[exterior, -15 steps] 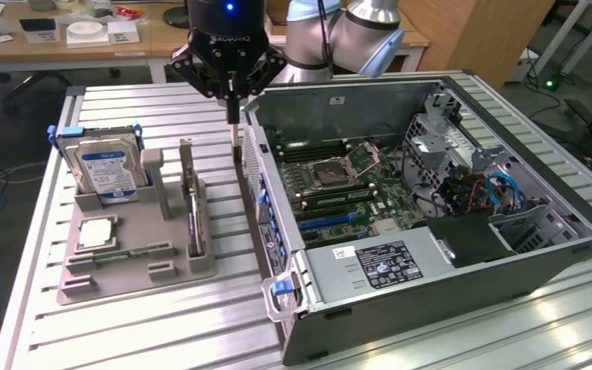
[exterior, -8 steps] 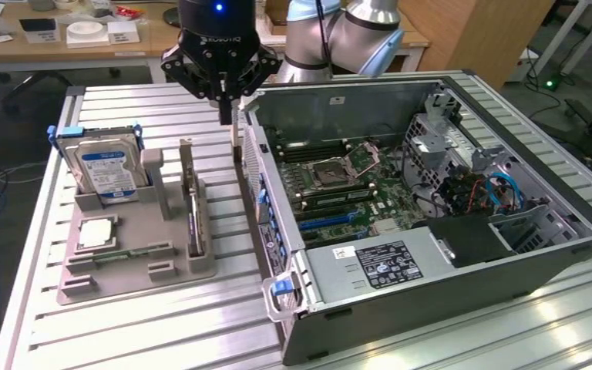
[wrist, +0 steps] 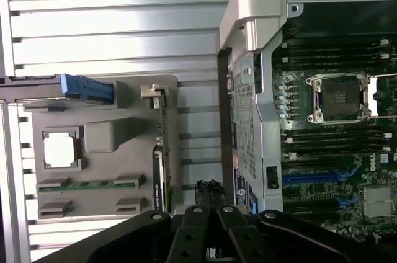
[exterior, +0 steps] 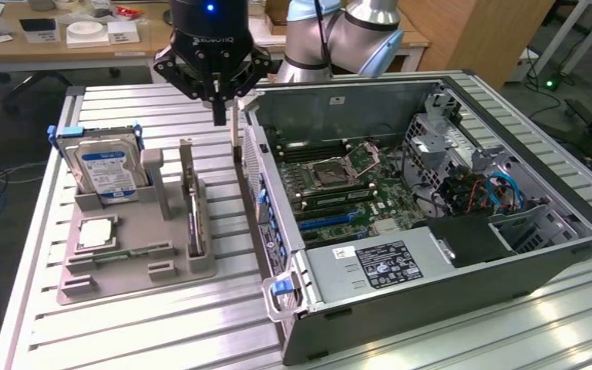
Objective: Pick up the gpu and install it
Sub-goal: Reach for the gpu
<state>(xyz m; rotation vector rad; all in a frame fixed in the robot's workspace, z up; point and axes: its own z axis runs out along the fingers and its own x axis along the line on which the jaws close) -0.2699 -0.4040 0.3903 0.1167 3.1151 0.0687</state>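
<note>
beside the tray (exterior: 121, 281), the gripper (exterior: 219, 117) hovered pressed shut, gpu (exterior: 195, 223) not yet picked; grasping it called for spread jaws.

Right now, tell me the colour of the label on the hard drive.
Blue and white on the hard drive, clearest in the exterior view.

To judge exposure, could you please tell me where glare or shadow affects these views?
Exterior view: glare streaks the ribbed table beside the computer case. Wrist view: the CPU chip washes out pale, while the jaws read as a dark silhouette.
</note>
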